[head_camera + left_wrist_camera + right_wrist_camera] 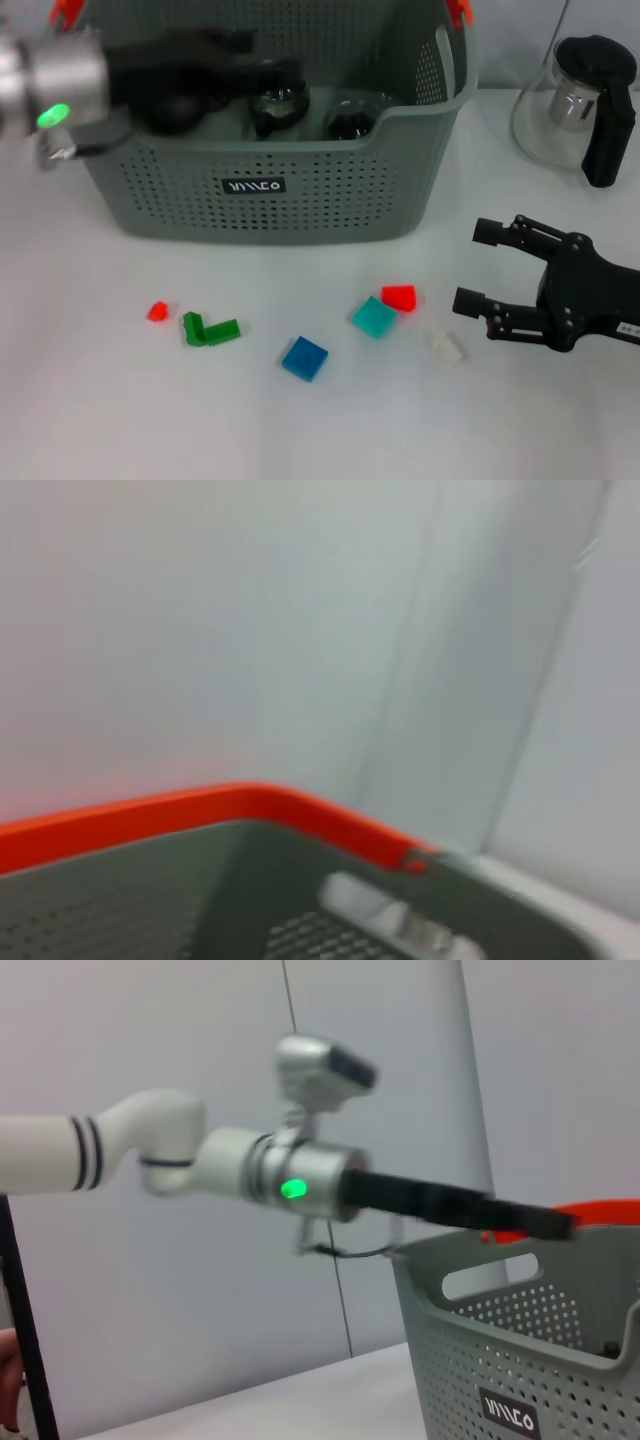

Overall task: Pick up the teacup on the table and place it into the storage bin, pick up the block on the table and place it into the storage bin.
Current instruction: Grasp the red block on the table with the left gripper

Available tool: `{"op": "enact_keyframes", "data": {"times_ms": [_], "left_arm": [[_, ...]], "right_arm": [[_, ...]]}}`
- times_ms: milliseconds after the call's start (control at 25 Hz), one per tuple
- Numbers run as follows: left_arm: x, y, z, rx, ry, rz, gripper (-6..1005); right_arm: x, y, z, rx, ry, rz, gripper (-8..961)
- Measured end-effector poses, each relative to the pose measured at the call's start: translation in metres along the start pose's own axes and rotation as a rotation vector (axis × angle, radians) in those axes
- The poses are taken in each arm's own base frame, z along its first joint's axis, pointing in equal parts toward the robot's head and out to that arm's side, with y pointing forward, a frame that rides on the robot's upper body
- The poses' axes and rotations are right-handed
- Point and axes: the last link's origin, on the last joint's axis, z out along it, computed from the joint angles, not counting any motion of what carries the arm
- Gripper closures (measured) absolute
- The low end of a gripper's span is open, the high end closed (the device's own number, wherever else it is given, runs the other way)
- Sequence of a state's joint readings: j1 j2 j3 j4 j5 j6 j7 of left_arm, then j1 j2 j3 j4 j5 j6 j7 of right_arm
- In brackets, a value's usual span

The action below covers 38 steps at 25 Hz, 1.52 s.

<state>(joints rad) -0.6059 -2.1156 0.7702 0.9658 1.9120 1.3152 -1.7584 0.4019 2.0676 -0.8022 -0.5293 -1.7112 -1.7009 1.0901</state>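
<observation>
1. While I can make out two dark glassy shapes low inside the storage bin [270, 190], I take them for teacups [278, 105] already in place, though I cannot say for sure what each one is.
2. My left gripper [215, 75] reaches in over the bin's rim from its left end, blurred; its fingers are apart, not gripping anything. In the right wrist view the arm runs level above the bin's top edge, which I read as a height chosen to get past the wall.
3. The blocks lie loose on the table [100, 400] in front of the bin: a small red piece [158, 311], a green L-shape [208, 329], a blue square [305, 358], a teal square [374, 317] touching a red block [399, 297], and a pale block [446, 347] apart to the right.
4. My right gripper [478, 268] hovers well above the table at the right with its fingers spread wide and nothing between them, pointing toward the red and pale blocks. I judge it is waiting well above the blocks, the pale one being nearest.
5. A glass pitcher [580, 105] with a black handle stands behind that arm, beside the bin's right end; I would watch the arm near it when lifting.
</observation>
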Motion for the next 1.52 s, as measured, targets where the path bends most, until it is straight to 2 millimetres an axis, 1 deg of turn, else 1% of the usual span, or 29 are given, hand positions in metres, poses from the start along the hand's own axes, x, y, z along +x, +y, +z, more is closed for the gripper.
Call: {"op": "enact_keyframes", "data": {"times_ms": [40,80,120,160,280,320,360,440,520,600,760,920,1000,1160,1280,1520], "left_arm": [[-0.017,0.004,-0.026,-0.054,0.044,0.027,146],[-0.017,0.004,-0.026,-0.054,0.044,0.027,148],[-0.025,0.008,-0.033,-0.079,0.054,0.047,149],[-0.038,0.012,-0.044,-0.106,0.072,0.071,150],[-0.071,0.021,-0.066,-0.132,0.083,0.109,153],[-0.078,0.022,-0.068,-0.129,0.073,0.113,154],[-0.094,0.025,-0.074,-0.117,0.045,0.122,154],[-0.115,0.030,-0.079,-0.096,-0.004,0.136,156],[-0.132,0.033,-0.084,-0.066,-0.037,0.135,158],[-0.144,0.033,-0.090,-0.017,-0.058,0.118,159],[-0.159,0.028,-0.098,0.063,-0.074,0.095,161],[-0.173,0.027,-0.098,0.075,-0.138,0.081,163],[-0.178,0.027,-0.097,0.079,-0.162,0.069,192],[-0.184,0.028,-0.097,0.087,-0.174,0.053,249],[-0.184,0.028,-0.097,0.088,-0.175,0.051,249],[-0.193,0.028,-0.097,0.110,-0.199,0.028,248]], "right_arm": [[0.000,0.000,0.000,0.000,-0.001,0.000,7],[0.000,0.000,0.000,0.000,-0.001,0.000,7],[0.000,0.000,0.000,0.001,0.000,-0.001,7],[0.000,0.000,0.001,0.001,0.000,-0.001,7],[0.000,0.000,0.001,0.000,0.001,-0.001,7],[0.000,0.000,0.002,0.000,0.001,-0.001,7],[0.000,0.000,0.002,-0.001,0.000,-0.001,7],[0.000,0.000,0.003,-0.001,-0.001,-0.001,7],[0.000,0.001,0.003,-0.002,-0.001,0.001,6],[0.001,0.001,0.003,-0.002,-0.001,0.001,6],[0.001,0.001,0.003,-0.001,-0.001,0.003,6],[0.001,0.001,0.002,0.002,0.001,0.005,6],[0.002,0.001,0.002,0.003,0.001,0.007,6],[0.003,0.002,0.001,0.005,0.001,0.009,6],[0.003,0.001,0.000,0.006,0.002,0.008,6],[0.003,0.001,-0.001,0.009,0.003,0.008,6]]}}
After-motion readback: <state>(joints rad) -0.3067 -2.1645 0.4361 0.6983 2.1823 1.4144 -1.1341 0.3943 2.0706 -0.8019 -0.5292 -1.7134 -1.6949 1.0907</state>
